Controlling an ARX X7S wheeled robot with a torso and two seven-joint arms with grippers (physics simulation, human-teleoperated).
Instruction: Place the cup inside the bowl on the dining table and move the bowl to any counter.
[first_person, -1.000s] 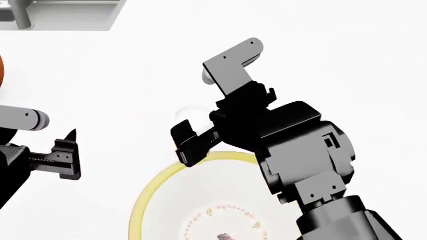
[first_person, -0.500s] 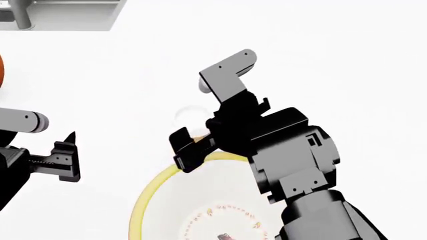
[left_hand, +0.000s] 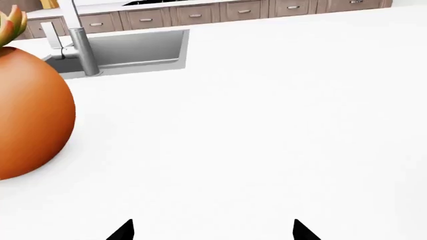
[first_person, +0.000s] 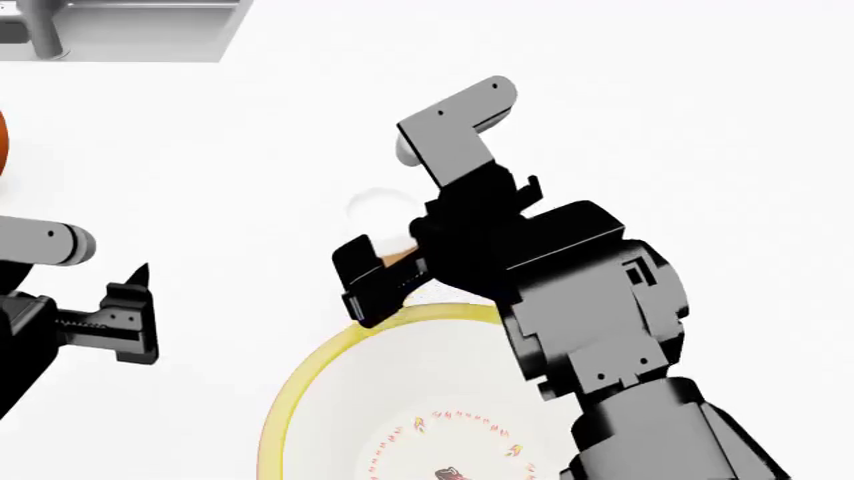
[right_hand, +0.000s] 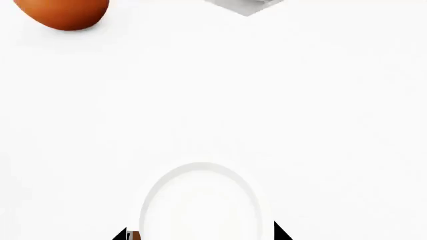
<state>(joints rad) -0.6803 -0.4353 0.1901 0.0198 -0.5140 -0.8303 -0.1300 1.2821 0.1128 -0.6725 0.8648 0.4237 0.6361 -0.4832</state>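
- The dining table (first_person: 694, 120) is a plain white top that fills nearly all of the head view; everything else rests on it or hangs over it.
- The right arm (first_person: 587, 310), bulky and black with a grey bracket at its far end, reaches in from the lower right of the head view, above the bowl's far rim.
- The bowl (first_person: 320, 380) sits at the near edge of the head view, cut off by the frame; its yellow rim and a ring of small red-orange marks inside show; part of it is hidden under the right arm.
- The sink (left_hand: 133, 47) with its grey tap is set into the far part of the white surface, well apart from the bowl.
- The orange fruit (left_hand: 30, 110) lies at the left, near the left arm and well apart from the cup.
- The left gripper (first_person: 134, 320) hovers at the left of the bowl, its jaws apart with nothing between them.
- The right gripper (first_person: 380, 262) has its black fingers (right_hand: 280, 232) on either side of the cup and holds it.
- The cup (right_hand: 200, 202), white lid up and a sliver of brown side showing, is held off the table by the right gripper just beyond the bowl's far rim, outside the bowl.
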